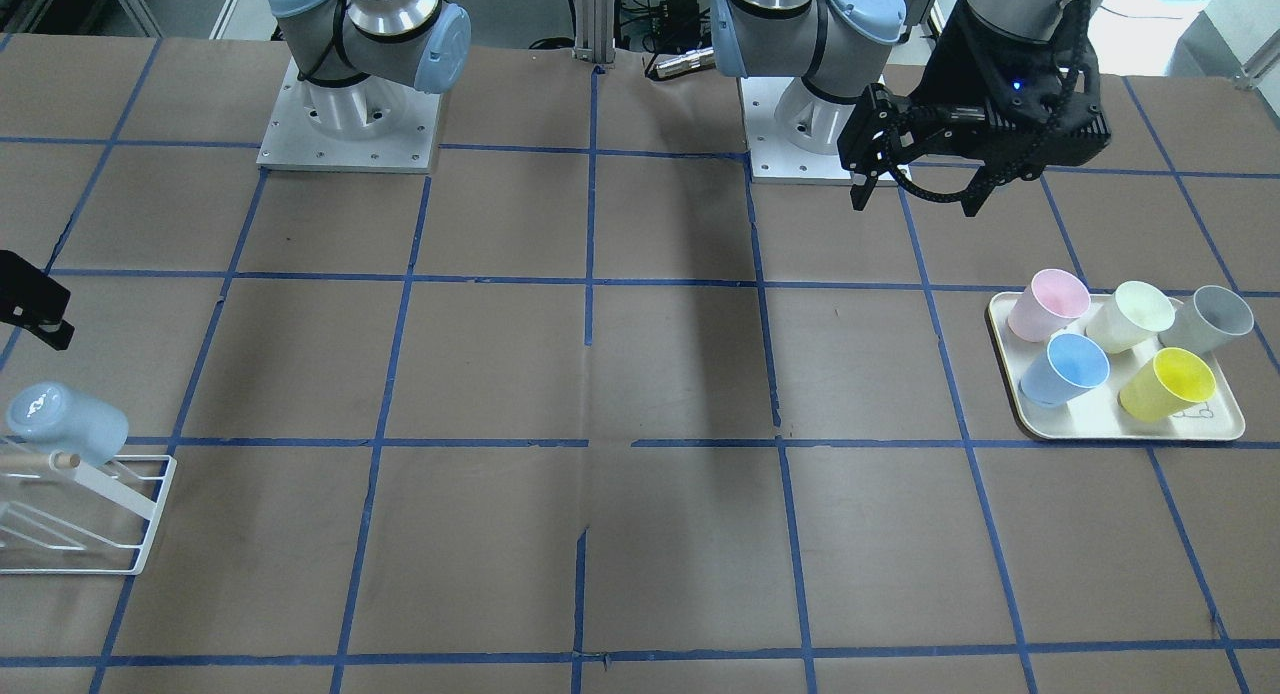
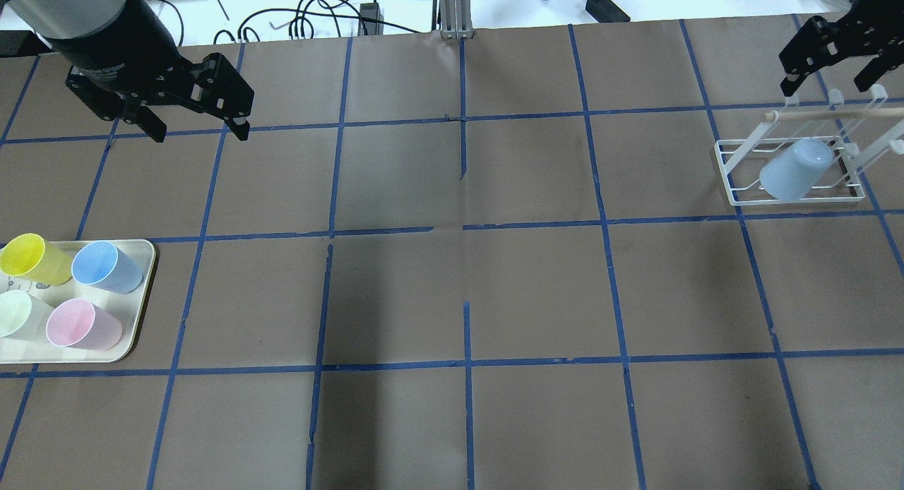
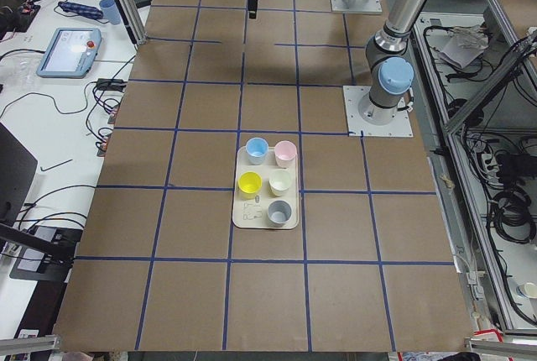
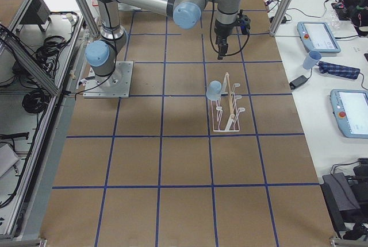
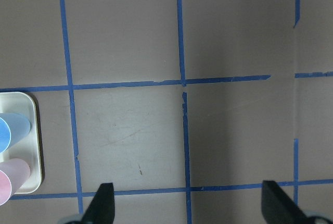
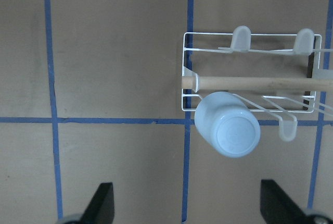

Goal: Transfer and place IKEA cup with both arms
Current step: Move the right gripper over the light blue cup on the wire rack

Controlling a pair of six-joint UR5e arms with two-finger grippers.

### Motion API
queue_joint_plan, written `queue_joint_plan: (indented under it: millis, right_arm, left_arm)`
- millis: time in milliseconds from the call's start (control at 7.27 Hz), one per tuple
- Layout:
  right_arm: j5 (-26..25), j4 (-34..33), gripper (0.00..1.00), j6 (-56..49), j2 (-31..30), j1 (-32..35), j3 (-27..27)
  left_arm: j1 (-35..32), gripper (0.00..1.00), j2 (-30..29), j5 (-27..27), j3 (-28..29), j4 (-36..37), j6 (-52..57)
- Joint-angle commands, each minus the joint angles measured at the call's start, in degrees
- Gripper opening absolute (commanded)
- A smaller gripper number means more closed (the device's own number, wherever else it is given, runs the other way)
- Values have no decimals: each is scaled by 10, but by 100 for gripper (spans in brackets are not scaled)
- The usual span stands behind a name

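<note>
The pale light-blue IKEA cup [image 2: 794, 171] hangs upside down on a peg of a white wire rack [image 2: 734, 193] at my right end of the table. It also shows in the front view [image 1: 65, 422] and in the right wrist view [image 6: 229, 125]. My right gripper [image 2: 823, 87] is open and empty, above and just beyond the rack, apart from the cup. My left gripper [image 2: 200, 131] is open and empty, high over the table between the tray and the table's middle; it also shows in the front view [image 1: 915, 206].
A cream tray [image 2: 145, 292] at my left end holds a deeper blue cup [image 2: 106, 266], a pink cup [image 2: 83, 325], a yellow cup [image 2: 32, 258], a pale green cup [image 2: 18, 313] and a grey cup [image 1: 1212, 319]. A wooden rod [image 6: 250, 83] crosses the rack.
</note>
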Motion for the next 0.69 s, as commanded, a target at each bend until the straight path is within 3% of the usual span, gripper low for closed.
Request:
queue_joint_plan:
  millis: [0, 550]
  right_arm:
    - [-1, -24, 97, -34, 40, -25, 8]
    - [-7, -117, 98, -68, 56, -50, 98]
  left_arm:
    - [0, 100, 0, 0, 0, 0, 0]
    - [1, 100, 1, 0, 0, 0, 1]
